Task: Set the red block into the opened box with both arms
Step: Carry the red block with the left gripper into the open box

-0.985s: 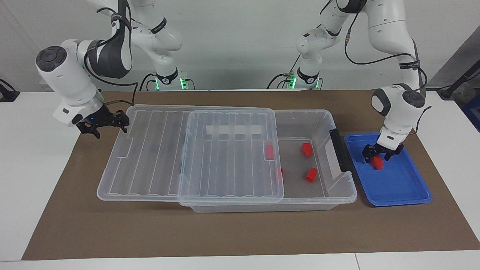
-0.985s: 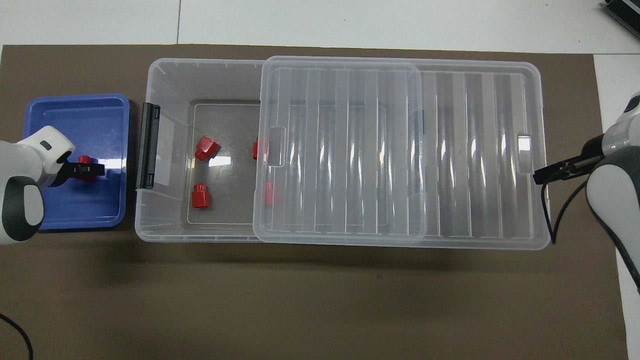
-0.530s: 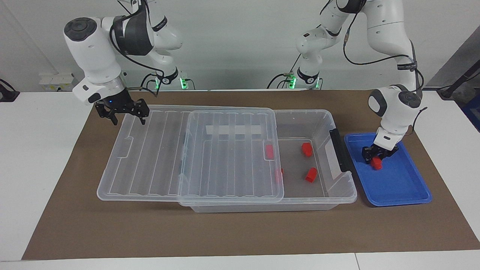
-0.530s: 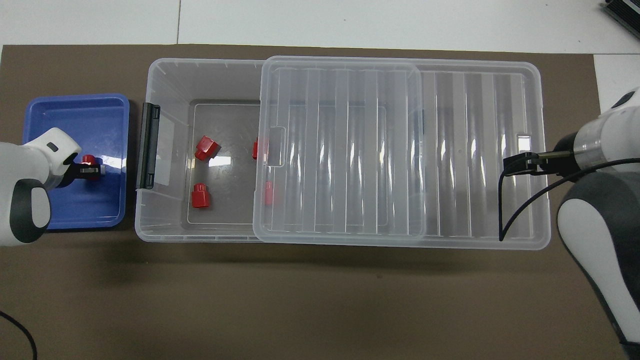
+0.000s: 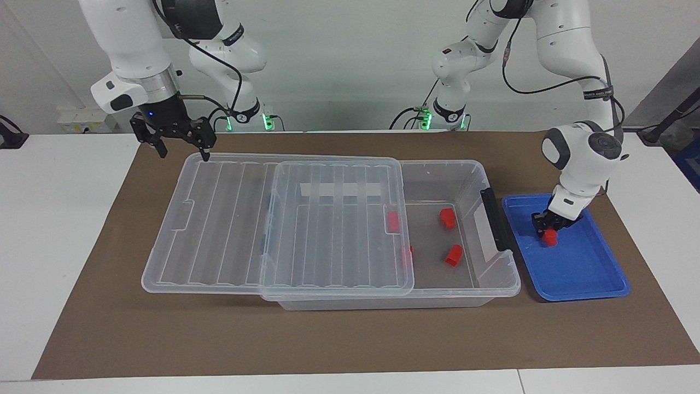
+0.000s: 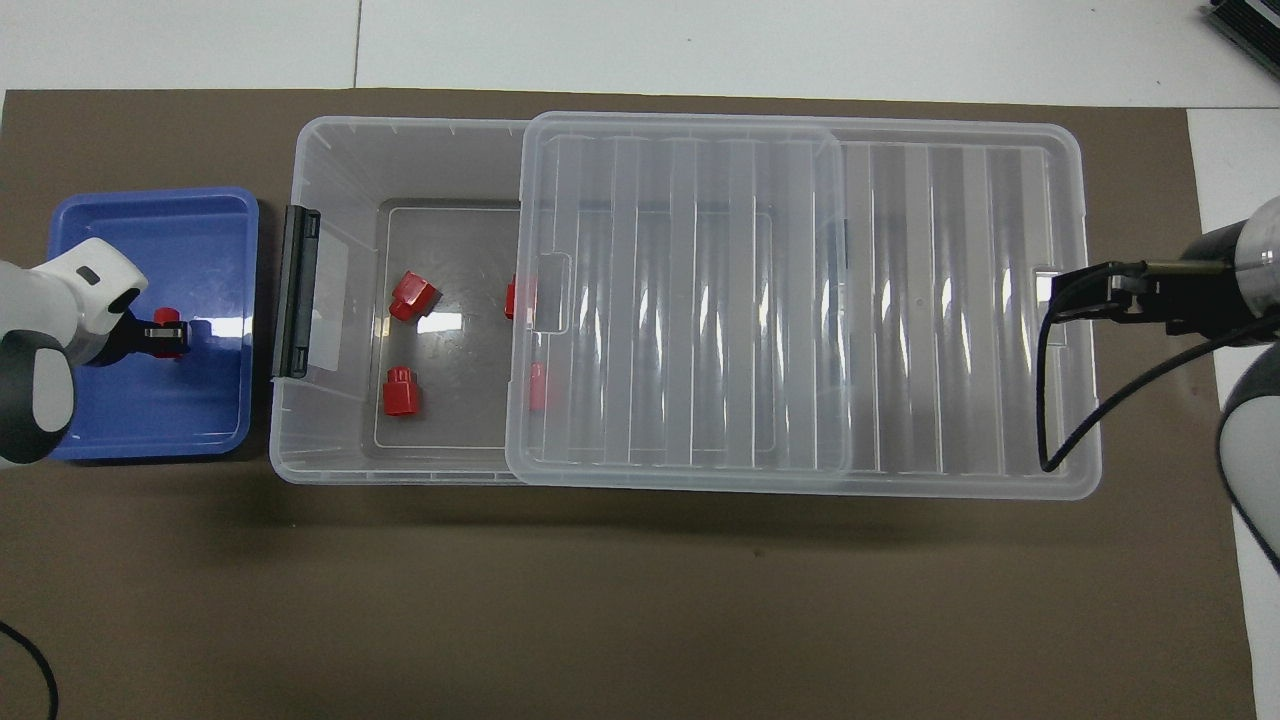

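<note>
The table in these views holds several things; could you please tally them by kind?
Small bright-red plastic blocks: 5
Clear plastic storage box: 1
Ribbed clear lid: 1
Shallow blue tray: 1
Total: 8

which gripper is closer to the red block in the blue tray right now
Left. The left gripper is down in the blue tray, shut on the red block. The right gripper is open, high above the table at the right arm's end.

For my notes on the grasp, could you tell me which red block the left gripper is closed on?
The red block in the blue tray; left gripper shut on it. The others lie in the clear box.
</note>
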You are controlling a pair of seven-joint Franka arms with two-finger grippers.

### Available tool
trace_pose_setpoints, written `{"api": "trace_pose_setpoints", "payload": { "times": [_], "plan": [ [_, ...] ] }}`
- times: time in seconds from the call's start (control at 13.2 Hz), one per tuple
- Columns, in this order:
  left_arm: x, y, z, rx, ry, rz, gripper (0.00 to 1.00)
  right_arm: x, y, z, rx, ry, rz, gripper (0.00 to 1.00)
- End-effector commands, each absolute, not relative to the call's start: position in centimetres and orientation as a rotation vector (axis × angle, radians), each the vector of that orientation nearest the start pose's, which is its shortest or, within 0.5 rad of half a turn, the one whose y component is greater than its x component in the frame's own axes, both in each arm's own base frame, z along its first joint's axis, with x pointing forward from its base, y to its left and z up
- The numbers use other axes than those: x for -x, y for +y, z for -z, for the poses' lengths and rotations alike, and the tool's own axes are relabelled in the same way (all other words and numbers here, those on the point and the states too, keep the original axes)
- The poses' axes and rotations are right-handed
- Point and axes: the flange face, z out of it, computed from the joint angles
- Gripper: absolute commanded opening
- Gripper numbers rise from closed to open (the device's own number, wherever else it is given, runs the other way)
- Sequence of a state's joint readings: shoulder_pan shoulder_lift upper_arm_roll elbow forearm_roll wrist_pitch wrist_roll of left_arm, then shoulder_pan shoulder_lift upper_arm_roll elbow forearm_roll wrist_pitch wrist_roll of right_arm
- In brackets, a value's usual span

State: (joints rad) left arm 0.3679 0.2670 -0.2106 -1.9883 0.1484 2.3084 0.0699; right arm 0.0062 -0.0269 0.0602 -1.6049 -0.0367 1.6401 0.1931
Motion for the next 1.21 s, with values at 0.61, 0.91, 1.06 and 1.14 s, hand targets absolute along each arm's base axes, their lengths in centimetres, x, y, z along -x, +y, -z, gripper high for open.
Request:
{"api": "trace_pose_setpoints", "payload": {
  "times": [0.61,0.91,1.06,1.14],
  "plan": [
    [-60.1,-15.7,-52.5,3.079,-0.823,0.055,0.03,-54.7,1.0,-63.6,3.162,0.287,-0.036,1.00],
    [-56.8,-17.6,-47.0,3.113,-0.779,0.177,0.03,-54.5,1.0,-63.8,3.161,0.287,-0.041,1.00],
    [-54.9,-19.4,-43.8,3.138,-0.729,0.215,0.03,-54.5,1.0,-63.7,3.161,0.285,-0.043,1.00],
    [-54.8,-19.9,-43.2,3.141,-0.715,0.210,0.03,-54.5,1.0,-63.8,3.161,0.285,-0.041,1.00]
  ]
}}
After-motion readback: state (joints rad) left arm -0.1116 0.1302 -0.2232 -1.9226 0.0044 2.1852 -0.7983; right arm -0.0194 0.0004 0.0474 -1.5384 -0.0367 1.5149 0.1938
